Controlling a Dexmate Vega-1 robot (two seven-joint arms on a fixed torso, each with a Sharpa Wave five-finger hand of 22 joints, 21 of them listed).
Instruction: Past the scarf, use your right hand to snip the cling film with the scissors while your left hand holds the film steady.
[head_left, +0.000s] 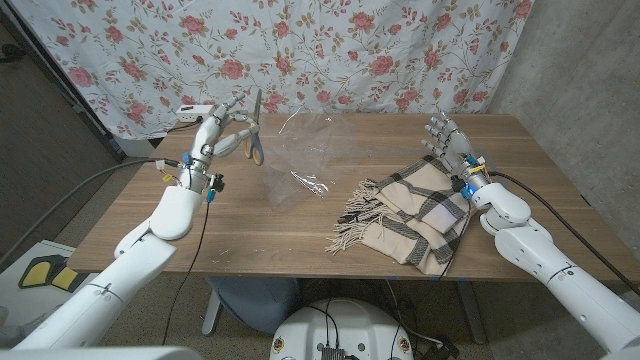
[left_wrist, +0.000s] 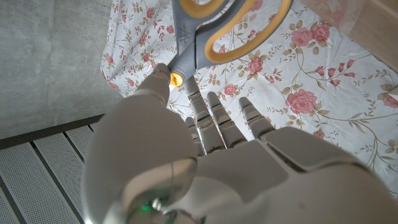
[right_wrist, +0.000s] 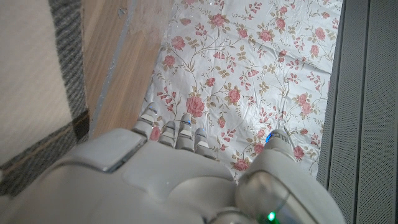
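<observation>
Left hand (head_left: 213, 137) grips scissors (head_left: 252, 141) beside cling film (head_left: 300, 150) | right hand (head_left: 446, 138) open, empty over scarf (head_left: 410, 210) | advice: pass scissors rightward, tension film first.

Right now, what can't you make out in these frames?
- Scissors blades: in the left wrist view the hand hides them; the head view is too small to tell open or closed.
- Left hand grip: the exact contact points are partly hidden.
- Film edges: transparent, outline unclear in the head view.
- Right hand: fingers mostly hidden behind its back in the right wrist view.
</observation>
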